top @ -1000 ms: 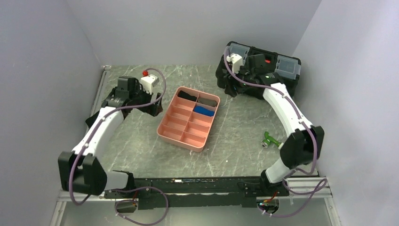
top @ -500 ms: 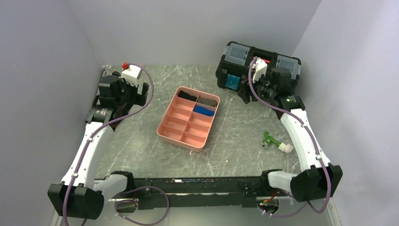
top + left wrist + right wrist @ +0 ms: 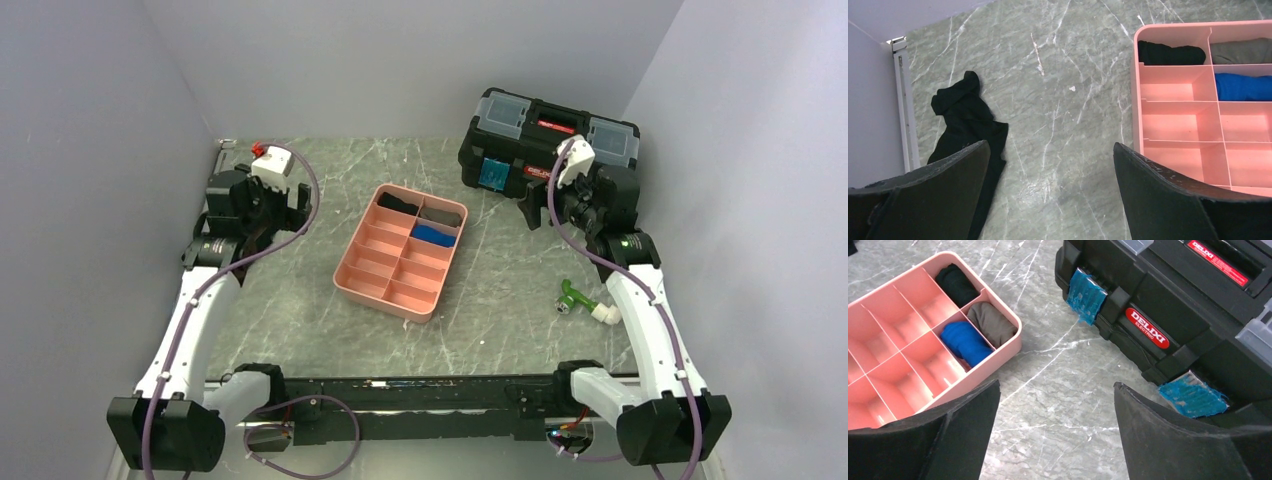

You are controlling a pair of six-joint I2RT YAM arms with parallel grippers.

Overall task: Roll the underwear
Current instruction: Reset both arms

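Observation:
The underwear (image 3: 434, 235) is a bright-blue roll lying in a compartment of the pink tray (image 3: 360, 285), in the second row from the far end on the right. It also shows in the left wrist view, underwear (image 3: 1243, 86), and in the right wrist view, underwear (image 3: 965, 342). My left gripper (image 3: 1050, 150) hangs open over bare table left of the tray (image 3: 1136, 90), holding nothing. My right gripper (image 3: 1055, 387) is open and empty above the table between the tray (image 3: 1010, 347) and the toolbox. Seen from above, the left gripper (image 3: 295, 208) and right gripper (image 3: 530, 210) are both well apart from the tray.
A black roll (image 3: 398, 203) and a dark grey roll (image 3: 441, 214) fill the tray's two far compartments. A loose black cloth (image 3: 965, 125) lies by the left wall rail. A black toolbox (image 3: 545, 140) with blue latches stands at the back right. A green-and-white part (image 3: 585, 303) lies on the right.
The right gripper has drawn back from the toolbox toward the right and opened wider. The left arm has pulled back toward the left wall, its gripper still open.

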